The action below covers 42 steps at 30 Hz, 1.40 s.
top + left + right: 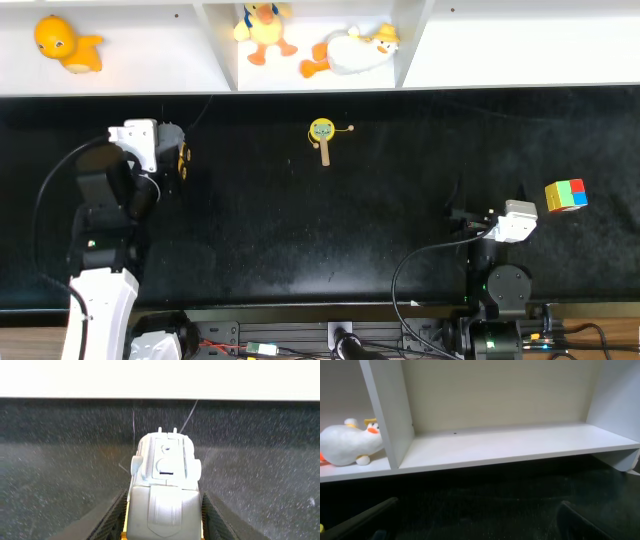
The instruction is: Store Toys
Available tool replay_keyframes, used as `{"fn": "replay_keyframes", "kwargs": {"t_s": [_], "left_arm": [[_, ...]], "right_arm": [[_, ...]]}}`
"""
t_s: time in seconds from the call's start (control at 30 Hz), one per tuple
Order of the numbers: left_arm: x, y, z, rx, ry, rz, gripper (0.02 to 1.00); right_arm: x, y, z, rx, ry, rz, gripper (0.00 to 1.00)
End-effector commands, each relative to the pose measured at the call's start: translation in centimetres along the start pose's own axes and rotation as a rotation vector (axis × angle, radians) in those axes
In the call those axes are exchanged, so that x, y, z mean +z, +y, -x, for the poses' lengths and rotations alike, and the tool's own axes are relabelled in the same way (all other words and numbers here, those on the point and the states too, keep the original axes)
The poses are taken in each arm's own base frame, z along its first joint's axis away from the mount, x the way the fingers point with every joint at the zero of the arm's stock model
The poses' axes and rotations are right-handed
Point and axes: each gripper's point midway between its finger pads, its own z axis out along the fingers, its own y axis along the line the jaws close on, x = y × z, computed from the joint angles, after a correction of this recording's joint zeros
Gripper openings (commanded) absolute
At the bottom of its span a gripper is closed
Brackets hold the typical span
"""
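Two arms: left of the frame, the left gripper's (165, 510) jaws clamp a white toy (165, 465), its kind hard to make out and its near end cut off, above the black bench (300, 230) before the white shelf (500, 60). Lower right, the right gripper's (479, 507) jaws gape apart; a coloured cube (565, 195) lies near it, farther right.

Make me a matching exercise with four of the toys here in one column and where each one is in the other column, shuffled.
Toys
1. orange duck
2. white plush duck
3. colourful cube
4. white toy vehicle

Places
A. on the black table, far right in the top view
B. held in the left gripper
C. left shelf compartment
D. middle shelf compartment, beside a yellow plush duck

Pairs: 1-C, 2-D, 3-A, 4-B
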Motion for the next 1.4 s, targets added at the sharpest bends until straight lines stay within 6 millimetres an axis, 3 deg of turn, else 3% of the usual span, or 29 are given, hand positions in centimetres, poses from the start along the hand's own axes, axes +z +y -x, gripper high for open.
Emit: {"fn": "replay_keyframes", "kwargs": {"t_s": [0.03, 0.33, 0.73, 1.03, 1.4], "left_arm": [[-0.5, 0.1, 1.8, 0.003, -0.078, 0.009, 0.163], [0.0, 0.2, 5.3, 0.013, -0.219, 0.008, 0.15], [3.7, -0.3, 9.4, 0.034, -0.391, -0.034, 0.156], [6.1, -0.6, 11.0, 0.046, -0.478, -0.055, 0.169], [7.2, -0.9, 12.6, 0.061, -0.592, -0.056, 0.178]], "right_arm": [[0.0, 0.0, -0.3, -0.003, 0.0, 0.003, 0.996], [0.0, 0.0, -0.3, -0.003, 0.0, 0.003, 0.996], [0.0, 0.0, -0.3, -0.003, 0.0, 0.003, 0.993], [0.0, 0.0, -0.3, -0.003, 0.0, 0.003, 0.993], [0.0, 0.0, -0.3, -0.003, 0.0, 0.003, 0.996]]}}
